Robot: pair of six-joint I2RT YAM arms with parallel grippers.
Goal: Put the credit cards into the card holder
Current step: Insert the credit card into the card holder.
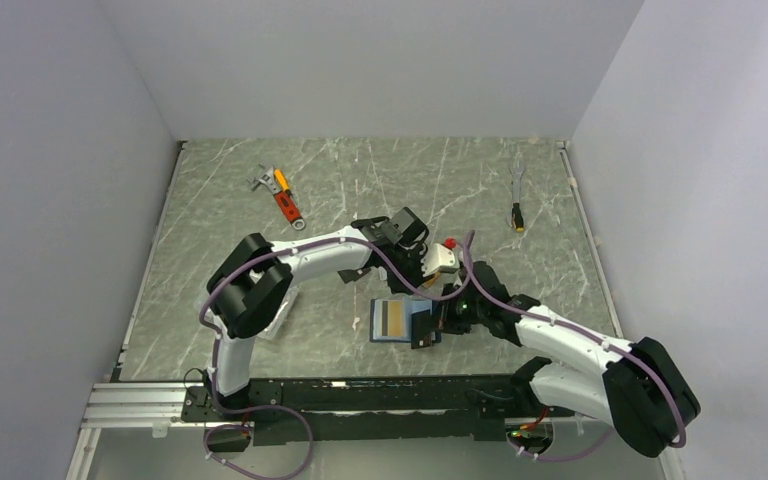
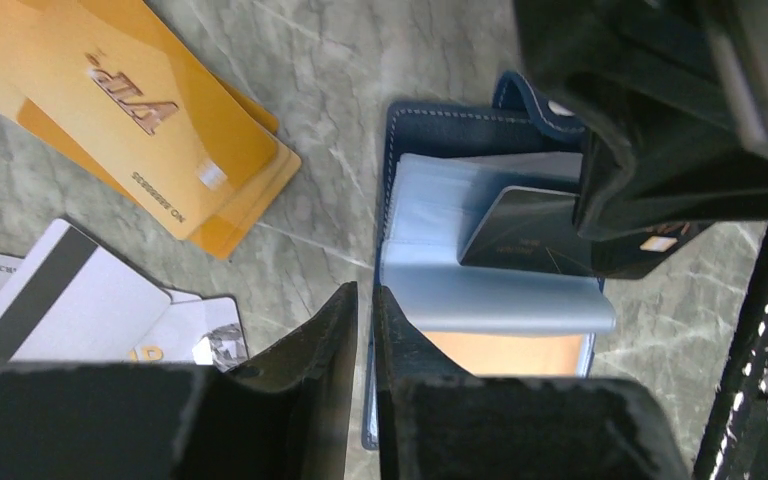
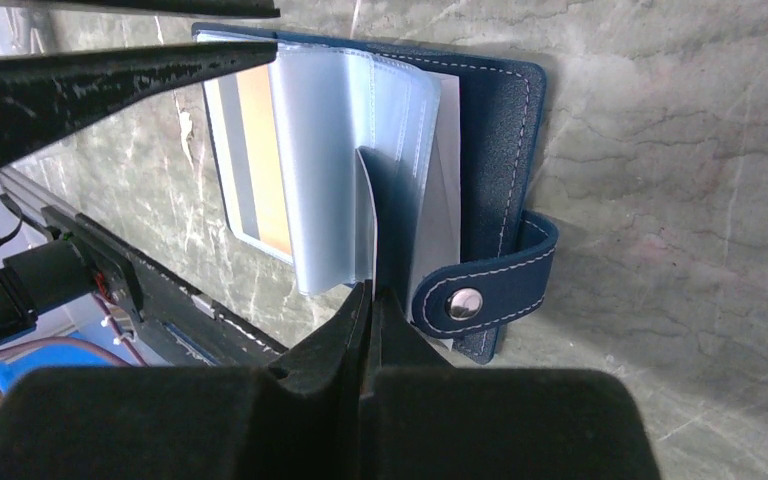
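The navy card holder (image 2: 440,130) lies open on the table, its pale sleeves fanned up; it also shows in the right wrist view (image 3: 495,150) and the top view (image 1: 392,322). An orange-gold card (image 2: 505,355) sits in a sleeve. My right gripper (image 3: 368,295) is shut on the black card (image 2: 525,230), whose far end is over the sleeves. My left gripper (image 2: 365,300) is shut and empty, just above the holder's edge. Gold cards (image 2: 130,110) and a silver-white striped card (image 2: 55,295) lie beside the holder.
An orange-handled tool (image 1: 282,197) lies at the back left and a small wrench (image 1: 517,198) at the back right. A white sheet (image 1: 278,326) lies by the left arm's base. The black rail (image 1: 360,395) runs along the near edge.
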